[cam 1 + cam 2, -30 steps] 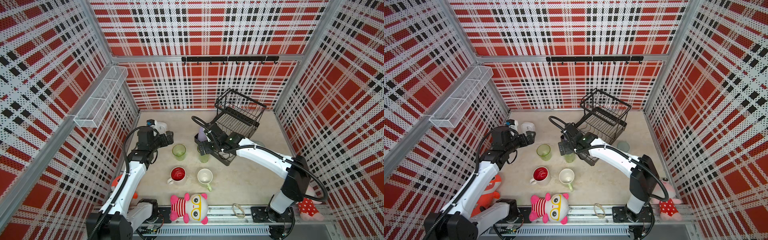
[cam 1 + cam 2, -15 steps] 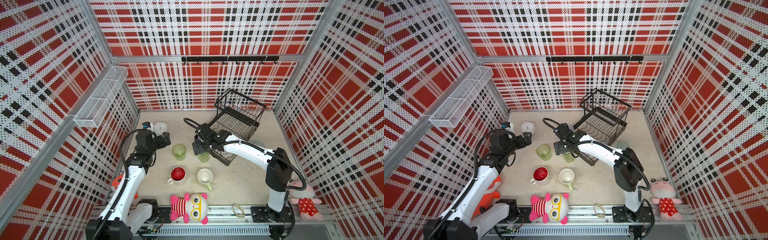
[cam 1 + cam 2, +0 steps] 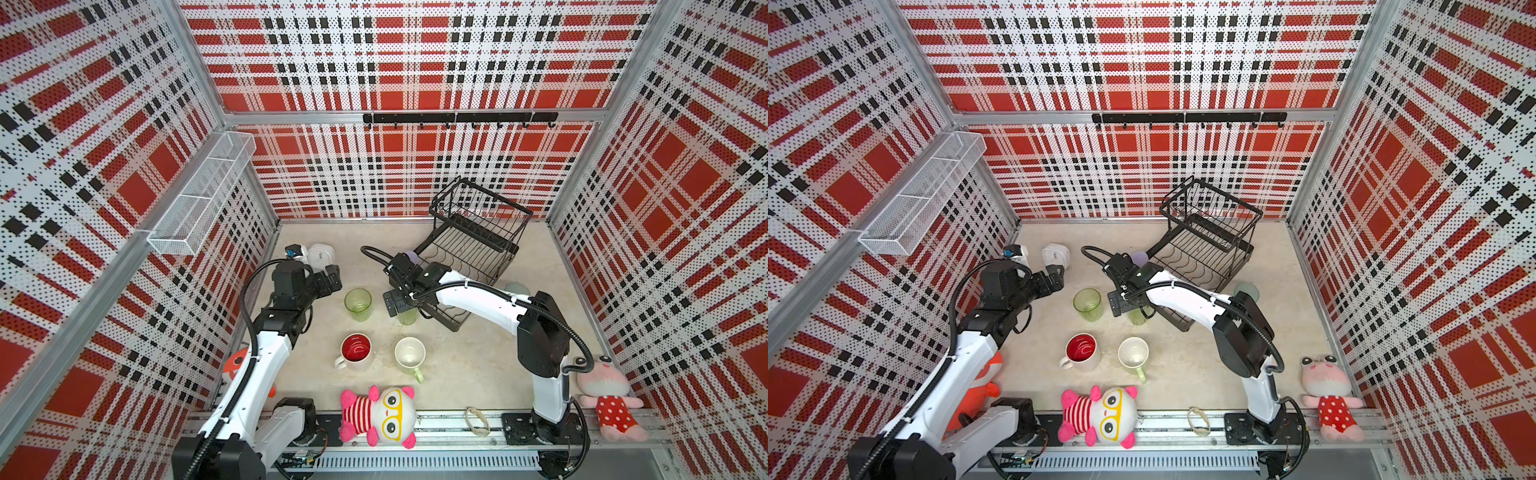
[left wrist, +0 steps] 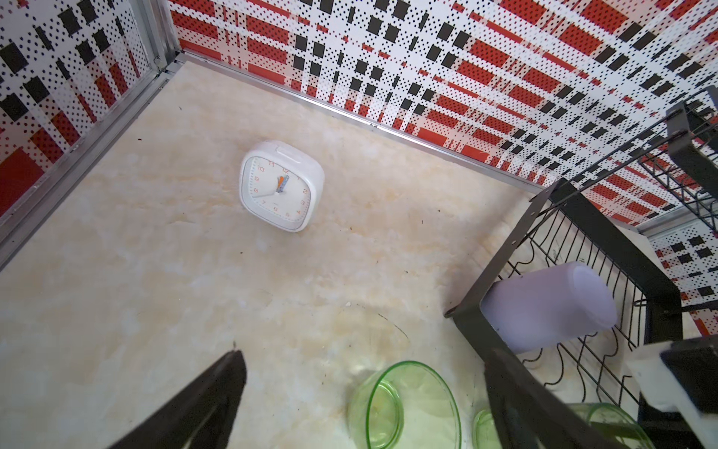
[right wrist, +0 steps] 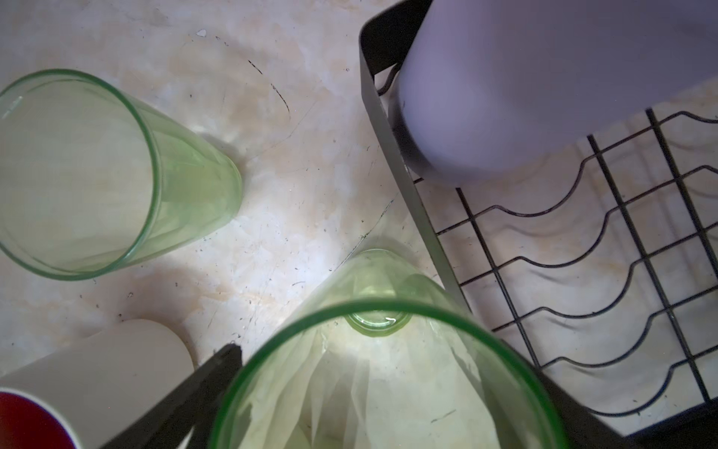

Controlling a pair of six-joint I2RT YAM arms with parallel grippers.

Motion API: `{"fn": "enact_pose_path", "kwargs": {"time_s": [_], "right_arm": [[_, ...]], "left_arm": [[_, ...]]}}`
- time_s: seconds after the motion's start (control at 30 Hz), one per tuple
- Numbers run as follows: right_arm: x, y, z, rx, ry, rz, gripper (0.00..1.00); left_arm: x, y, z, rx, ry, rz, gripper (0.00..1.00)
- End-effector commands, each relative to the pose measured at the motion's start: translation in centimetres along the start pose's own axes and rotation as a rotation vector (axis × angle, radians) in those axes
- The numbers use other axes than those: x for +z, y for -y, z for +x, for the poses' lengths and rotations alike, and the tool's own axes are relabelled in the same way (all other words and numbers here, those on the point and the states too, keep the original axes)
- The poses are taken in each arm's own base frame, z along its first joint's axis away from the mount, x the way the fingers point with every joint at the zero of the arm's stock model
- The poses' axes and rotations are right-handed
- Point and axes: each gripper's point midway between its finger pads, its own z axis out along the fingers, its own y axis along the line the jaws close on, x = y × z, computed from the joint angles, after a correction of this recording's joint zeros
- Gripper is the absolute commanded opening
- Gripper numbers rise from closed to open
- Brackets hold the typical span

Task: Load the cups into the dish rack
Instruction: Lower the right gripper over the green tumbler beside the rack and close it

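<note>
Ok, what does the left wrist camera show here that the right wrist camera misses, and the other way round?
Only the left wrist view shows the white square clock standing upright on the table, the plaid walls, and the raised upper basket of the dish rack. Only the right wrist view shows the white mug with red inside, cut off at the frame's corner. Both show the lavender tumbler standing mouth down at a corner of the rack's lower tier, and the two green tumblers upright on the table beside the rack.
</note>
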Motion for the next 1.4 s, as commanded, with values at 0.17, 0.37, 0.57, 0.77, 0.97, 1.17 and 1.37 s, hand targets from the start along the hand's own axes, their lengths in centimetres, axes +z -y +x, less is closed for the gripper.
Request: {"fn": "enact_pose_path", "kwargs": {"time_s": [0.17, 0.37, 0.57, 0.77, 0.97, 1.17, 1.37], "right_arm": [[1.1, 0.5, 1.3, -0.025, -0.034, 0.04, 0.94], [1.7, 0.5, 1.6, -0.032, -0.038, 0.042, 0.97], [2.3, 0.4, 1.0, -0.043, -0.035, 0.034, 0.96], [1.8, 0.6, 0.5, -0.037, -0.066, -0.012, 0.96], [2.0, 0.7, 0.7, -0.065, -0.112, -0.007, 0.97], [2.5, 0.6, 0.8, -0.081, -0.132, -0.002, 0.96], [3.2, 0.7, 0.8, -0.09, -0.14, 0.016, 0.93]], "left_arm": [[0.1, 0.4, -0.7, -0.017, 0.016, 0.027, 0.98], [-0.3, 0.7, -0.9, -0.022, 0.024, 0.045, 0.98], [-0.3, 1.0, -0.9, -0.026, 0.015, 0.056, 0.98], [-0.3, 1.0, -0.8, -0.029, 0.011, 0.061, 0.98], [-0.1, 1.0, -0.6, -0.032, 0.003, 0.061, 0.98], [0.0, 1.1, -0.5, -0.031, -0.004, 0.069, 0.98], [-0.1, 1.1, -0.5, -0.032, -0.003, 0.07, 0.98]]}}
